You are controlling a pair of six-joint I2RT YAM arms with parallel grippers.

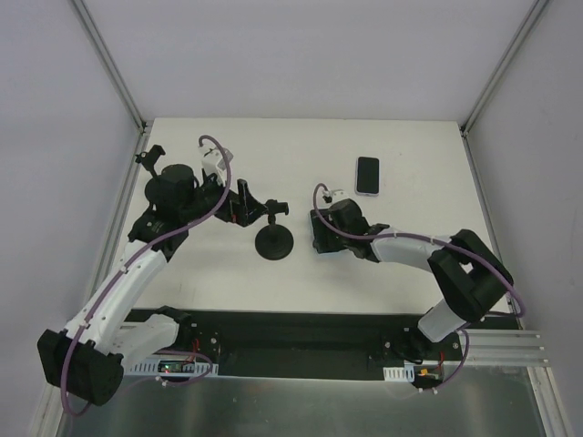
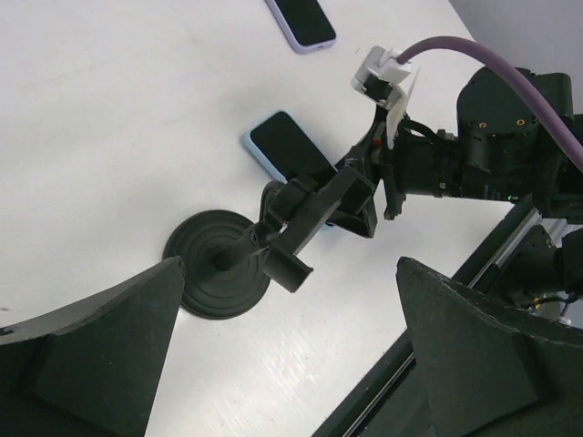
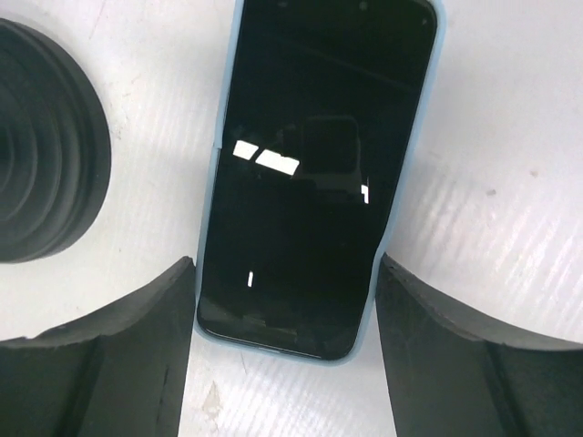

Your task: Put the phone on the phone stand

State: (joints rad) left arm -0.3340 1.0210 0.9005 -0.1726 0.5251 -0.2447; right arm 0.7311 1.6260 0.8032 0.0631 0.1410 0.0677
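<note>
A phone in a light blue case lies flat, screen up, on the white table; it also shows in the left wrist view. My right gripper is down over its near end, with one finger pressed to each long edge. The black phone stand has a round base and a tilted cradle arm, and stands just left of the phone. Its base edge shows in the right wrist view. My left gripper is open and empty, raised beside the stand's cradle.
A second phone in a lavender case lies at the back right, and it also shows in the left wrist view. The black rail runs along the near edge. Frame posts stand at the back corners.
</note>
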